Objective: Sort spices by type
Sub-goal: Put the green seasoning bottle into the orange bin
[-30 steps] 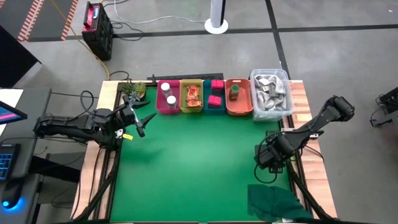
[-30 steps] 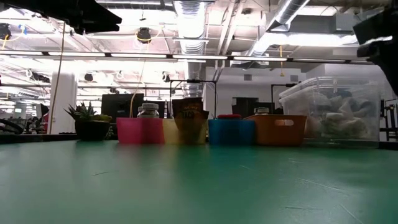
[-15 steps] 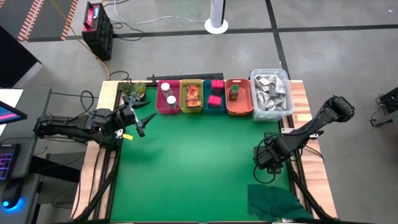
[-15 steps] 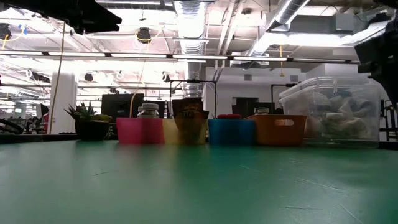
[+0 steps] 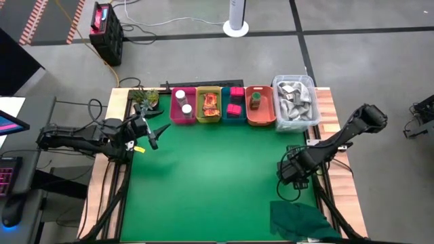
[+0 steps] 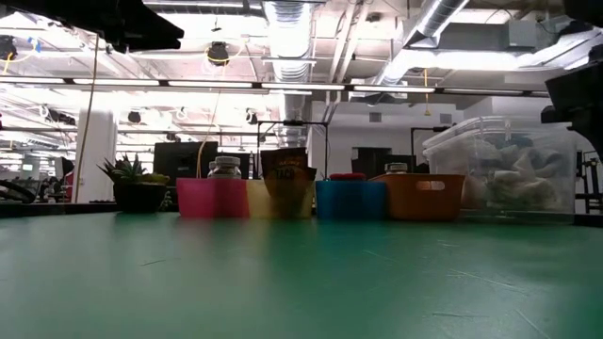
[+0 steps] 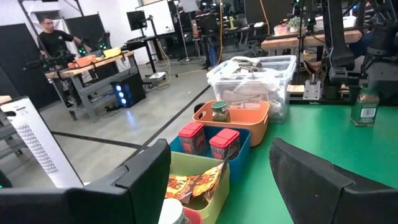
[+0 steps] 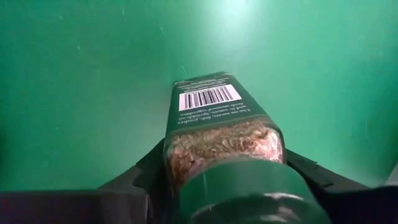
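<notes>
A green-lidded spice jar (image 8: 217,130) of dried herbs stands upright on the green mat near the table's right edge, also seen in the left wrist view (image 7: 364,107). My right gripper (image 5: 293,175) points down over it and is shut on it (image 8: 224,165); from above the gripper hides the jar. My left gripper (image 5: 154,133) hangs open and level at the table's left edge (image 7: 221,180), touching nothing. At the far edge stand four bins: pink with white-capped jars (image 5: 183,107), yellow-green with orange packets (image 5: 209,106), blue with pink boxes (image 5: 234,105), orange with a green-lidded jar (image 5: 256,102). My right gripper pinches the jar between its two fingers, on opposite sides of the glass body (image 8: 175,154) just below the green lid. The fingers come from above, pointing down. The jar stands upright with its base (image 7: 364,122) on the mat.
A clear plastic tub (image 5: 296,102) stands right of the bins. A small potted plant (image 5: 146,98) sits at the far left corner. A dark green cloth (image 5: 302,218) lies at the near right corner. The middle of the mat (image 5: 210,176) is bare.
My right gripper has sunk straight down toward the mat near the right edge. The bins and their spices stand as before.
</notes>
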Available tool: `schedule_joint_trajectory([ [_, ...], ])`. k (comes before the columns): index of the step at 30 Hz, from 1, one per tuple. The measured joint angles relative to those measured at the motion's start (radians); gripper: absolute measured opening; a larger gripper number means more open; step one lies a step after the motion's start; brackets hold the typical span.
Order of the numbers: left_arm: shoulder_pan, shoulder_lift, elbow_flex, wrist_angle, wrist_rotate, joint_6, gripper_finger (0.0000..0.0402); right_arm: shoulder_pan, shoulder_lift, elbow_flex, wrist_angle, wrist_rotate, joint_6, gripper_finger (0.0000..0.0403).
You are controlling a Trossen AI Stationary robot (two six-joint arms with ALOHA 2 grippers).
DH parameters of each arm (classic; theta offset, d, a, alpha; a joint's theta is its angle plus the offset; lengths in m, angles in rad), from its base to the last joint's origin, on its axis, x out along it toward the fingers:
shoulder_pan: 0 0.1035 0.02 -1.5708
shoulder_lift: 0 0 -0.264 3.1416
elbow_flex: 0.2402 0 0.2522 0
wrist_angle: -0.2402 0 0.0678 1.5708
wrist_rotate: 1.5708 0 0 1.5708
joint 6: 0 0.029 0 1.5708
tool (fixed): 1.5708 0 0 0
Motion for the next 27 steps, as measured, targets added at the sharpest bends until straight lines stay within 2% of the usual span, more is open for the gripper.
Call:
schedule_joint_trajectory([
  [4,0.000,0.000,0.000,0.006,0.000,0.000,0.0259,-0.034,0.005,0.022,0.016,-0.004,-0.004,0.0231],
  [9,0.000,0.000,0.000,0.019,0.000,0.008,0.0259,-0.131,0.004,0.105,0.046,0.045,-0.146,0.0230],
  [17,0.000,0.000,0.000,0.019,0.000,0.008,0.0259,-0.380,0.005,0.217,0.091,0.155,-0.421,0.0230],
  [27,0.000,0.000,0.000,0.021,0.000,0.007,0.0259,-0.639,0.056,0.343,0.105,0.160,-0.658,0.0231],
])
